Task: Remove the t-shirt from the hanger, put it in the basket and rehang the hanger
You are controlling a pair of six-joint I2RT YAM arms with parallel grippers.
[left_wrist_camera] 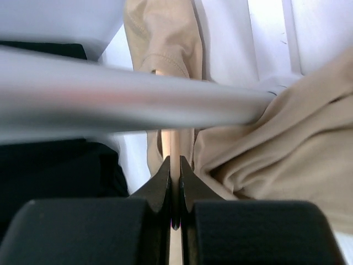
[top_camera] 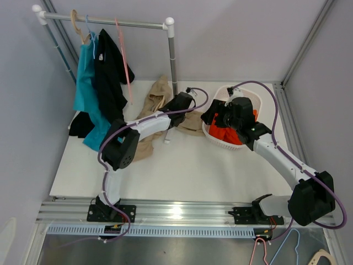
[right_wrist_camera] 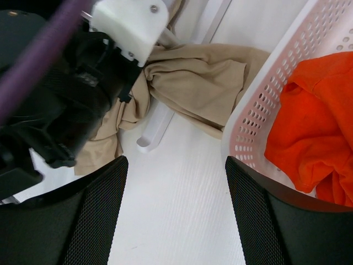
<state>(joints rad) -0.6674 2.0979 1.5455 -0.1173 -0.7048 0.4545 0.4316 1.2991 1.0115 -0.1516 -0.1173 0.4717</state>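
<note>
Left gripper point(left_wrist_camera: 175, 163) is nearest; the beige t-shirt point(left_wrist_camera: 276, 154) lies crumpled just ahead of it. Its jaws pinch a thin pale strip, probably the hanger point(left_wrist_camera: 172, 144), which seems not freed yet. Right gripper point(right_wrist_camera: 175, 165) is spread, empty.

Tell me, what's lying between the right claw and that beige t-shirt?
Mostly bare white table, plus a white rack foot at the edge of the beige t-shirt. The right wrist view, looking out past the right claw, shows it.

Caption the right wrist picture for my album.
Open right gripper hovers between a crumpled beige t-shirt and a white basket holding orange cloth.
</note>
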